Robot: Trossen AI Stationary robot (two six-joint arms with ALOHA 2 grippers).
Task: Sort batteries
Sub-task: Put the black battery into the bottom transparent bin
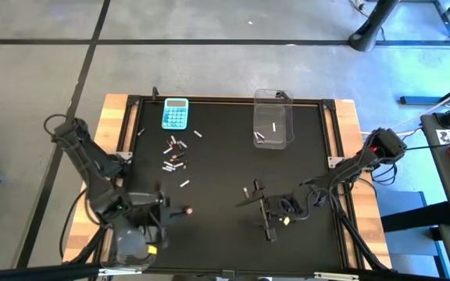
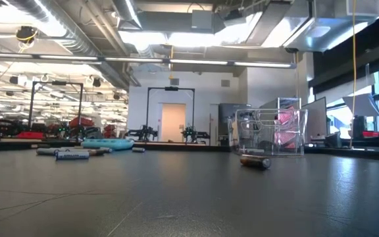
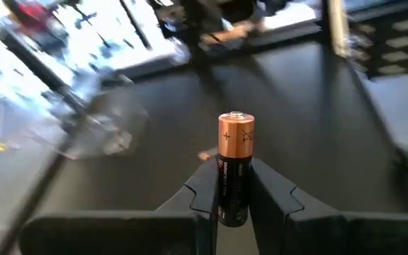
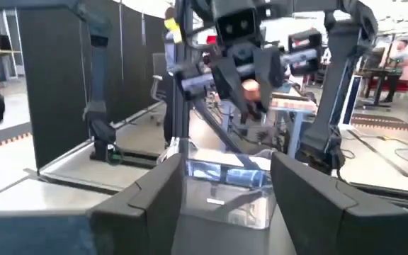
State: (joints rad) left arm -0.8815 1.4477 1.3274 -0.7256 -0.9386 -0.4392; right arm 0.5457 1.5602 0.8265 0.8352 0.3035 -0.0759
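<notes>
My left gripper (image 1: pixel 180 209), at the table's near left, is shut on a dark battery with a copper end (image 3: pixel 234 166). More batteries (image 1: pixel 174 153) lie loose on the black mat below the light-blue calculator (image 1: pixel 175 114); in the low view they (image 2: pixel 71 153) show at the left. A clear bin (image 1: pixel 273 129) stands at the far middle with batteries on its floor. One battery (image 2: pixel 255 160) lies on its side in front of the bin (image 2: pixel 272 131). My right gripper (image 4: pixel 229 202) hovers open and holds nothing, near the table's middle (image 1: pixel 258 209), facing my left arm. My left gripper pinches the battery's dark lower body (image 3: pixel 232 202) between its two fingers (image 3: pixel 202 195). The copper end (image 3: pixel 236 134) sticks out past the fingertips, toward the table's right. The battery is lifted clear of the mat.
The mat's wooden border (image 1: pixel 116 125) rings the work area. A lone battery (image 1: pixel 184 184) lies between the pile and my left gripper. Bare mat lies in front of the bin, between both arms. Beyond the table the room shows racks and stands.
</notes>
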